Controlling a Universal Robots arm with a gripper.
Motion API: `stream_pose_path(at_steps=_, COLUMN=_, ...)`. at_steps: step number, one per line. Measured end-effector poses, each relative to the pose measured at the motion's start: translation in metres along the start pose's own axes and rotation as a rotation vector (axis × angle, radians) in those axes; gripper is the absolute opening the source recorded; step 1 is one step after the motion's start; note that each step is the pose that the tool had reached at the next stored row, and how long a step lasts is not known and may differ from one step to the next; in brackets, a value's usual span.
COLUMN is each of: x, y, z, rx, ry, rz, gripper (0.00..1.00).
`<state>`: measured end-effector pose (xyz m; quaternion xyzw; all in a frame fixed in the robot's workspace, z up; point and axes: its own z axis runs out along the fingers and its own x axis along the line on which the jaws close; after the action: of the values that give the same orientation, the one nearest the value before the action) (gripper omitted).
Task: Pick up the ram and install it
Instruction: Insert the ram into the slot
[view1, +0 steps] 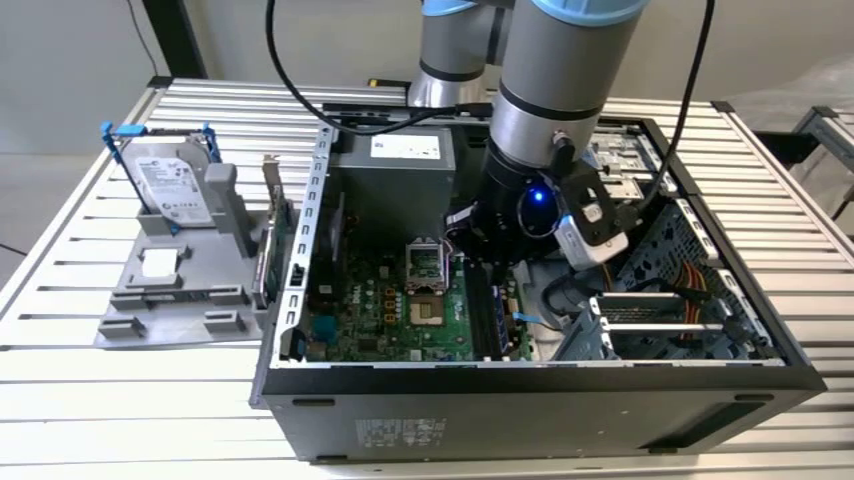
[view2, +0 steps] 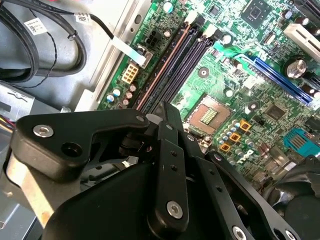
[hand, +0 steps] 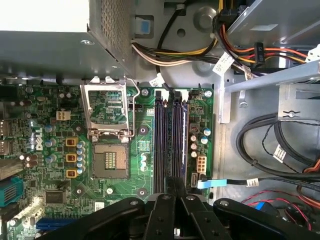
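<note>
First wrist view: the gripper (hand: 171, 184) is seen low inside the computer case (view1: 534, 385). Its fingers (hand: 162, 192) are drawn together, directly over the near end of the memory slots (hand: 170, 135) on the motherboard (hand: 50, 165). A slim strip with a bluish edge, standing in the slot on the side away from the processor socket (hand: 107, 162), is judged to be the ram (hand: 183, 135), though this cannot be confirmed.

For the seating to go well, the stick should be kept parallel to its slot and square to the board. Pressure is best applied straight down and evenly along the stick's length, so that neither end is tilted up. The loose cables (hand: 270, 145) beside the slots should be kept clear of the fingers.

Whether anything is pinched between the closed fingers is hidden by the gripper's own body in both wrist views. The end latches of the slots cannot be judged as locked or free. In the exterior view, the fingertips show dark below the gripper's body, at the memory slots.
</note>
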<state>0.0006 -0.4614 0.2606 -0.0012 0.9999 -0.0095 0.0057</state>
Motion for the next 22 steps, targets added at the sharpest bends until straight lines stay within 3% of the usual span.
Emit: stream_pose_path(at_steps=22, x=0.0001, y=0.0, z=0.0, rx=-0.0013, ry=-0.0019, rz=-0.12, gripper=0.0)
